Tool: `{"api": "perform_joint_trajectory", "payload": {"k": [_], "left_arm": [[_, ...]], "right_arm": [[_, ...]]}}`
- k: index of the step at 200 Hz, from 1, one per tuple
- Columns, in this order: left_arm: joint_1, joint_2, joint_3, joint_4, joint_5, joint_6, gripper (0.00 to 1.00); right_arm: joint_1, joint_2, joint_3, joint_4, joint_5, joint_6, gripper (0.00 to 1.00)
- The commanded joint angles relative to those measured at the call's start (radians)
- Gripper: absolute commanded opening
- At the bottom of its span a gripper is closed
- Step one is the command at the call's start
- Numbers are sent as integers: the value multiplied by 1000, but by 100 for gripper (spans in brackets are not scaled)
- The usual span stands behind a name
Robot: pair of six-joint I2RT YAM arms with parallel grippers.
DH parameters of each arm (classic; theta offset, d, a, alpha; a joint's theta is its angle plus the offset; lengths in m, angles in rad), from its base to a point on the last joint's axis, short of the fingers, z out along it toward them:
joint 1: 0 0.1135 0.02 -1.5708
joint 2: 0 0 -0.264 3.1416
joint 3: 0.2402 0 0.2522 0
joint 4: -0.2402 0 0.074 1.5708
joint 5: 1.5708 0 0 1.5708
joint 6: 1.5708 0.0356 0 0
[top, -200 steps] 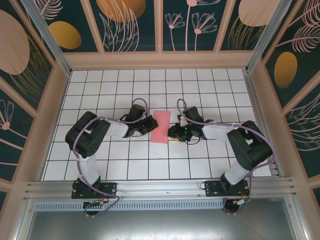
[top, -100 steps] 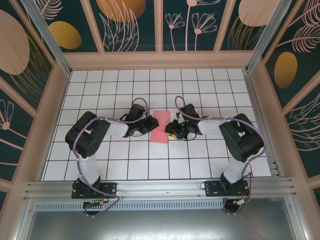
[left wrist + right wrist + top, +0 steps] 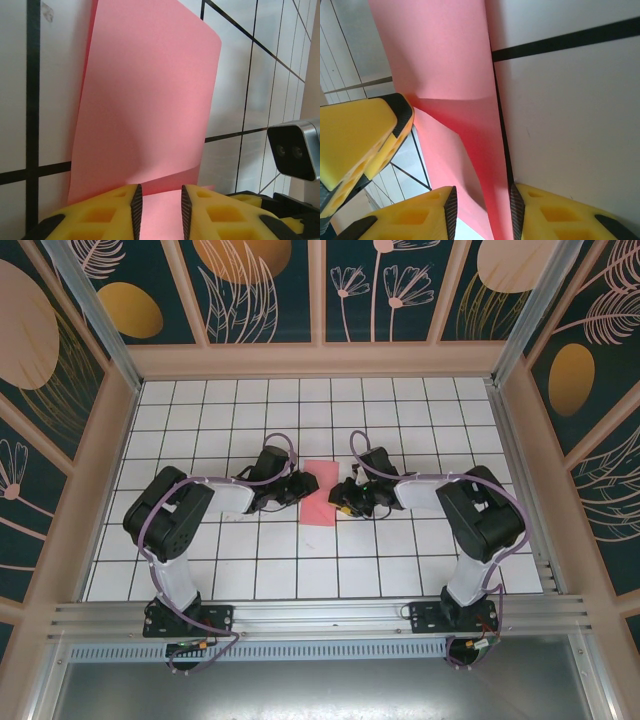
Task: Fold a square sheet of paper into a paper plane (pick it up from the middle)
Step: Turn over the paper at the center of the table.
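Left wrist view: my left claw (image 3: 159, 194) has just eased apart, jaws now parted around one edge of the pink paper (image 3: 150, 100). My right claw (image 3: 481, 197) has moved in and straddles the opposite edge, parted too. The paper lies mid-table (image 3: 200, 540) between them, so I likely regrip next.

A white table (image 3: 200, 570) with a black grid carries one folded salmon-pink sheet of paper (image 3: 322, 492) near its middle.

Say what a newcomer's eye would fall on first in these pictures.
The pink paper stands out at the middle of the white gridded table, folded over and bowed. The left gripper and right gripper close in on it from either side, their yellow jaws parted at its edges.
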State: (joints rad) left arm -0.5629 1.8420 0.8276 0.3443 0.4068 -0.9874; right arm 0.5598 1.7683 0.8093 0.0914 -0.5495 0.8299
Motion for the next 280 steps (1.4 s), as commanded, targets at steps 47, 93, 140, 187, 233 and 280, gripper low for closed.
{"api": "perform_joint_trajectory", "payload": {"k": [47, 93, 140, 187, 233, 280], "left_arm": [[5, 50, 22, -45, -20, 12, 20], [6, 56, 15, -53, -29, 13, 20], [6, 35, 18, -46, -23, 6, 21], [6, -48, 0, -27, -28, -9, 25], [6, -281, -49, -119, -207, -2, 28], [7, -554, -118, -218, -460, 23, 30]], "right_arm": [[-1, 35, 34, 39, -15, 16, 37], [-2, 42, 36, 66, -37, 17, 37], [0, 56, 23, 113, -53, 14, 30], [-4, 54, -4, 193, -84, 22, 19], [-7, -27, 11, 127, -64, -33, 10], [-7, -186, 99, -169, 96, -191, 6]]}}
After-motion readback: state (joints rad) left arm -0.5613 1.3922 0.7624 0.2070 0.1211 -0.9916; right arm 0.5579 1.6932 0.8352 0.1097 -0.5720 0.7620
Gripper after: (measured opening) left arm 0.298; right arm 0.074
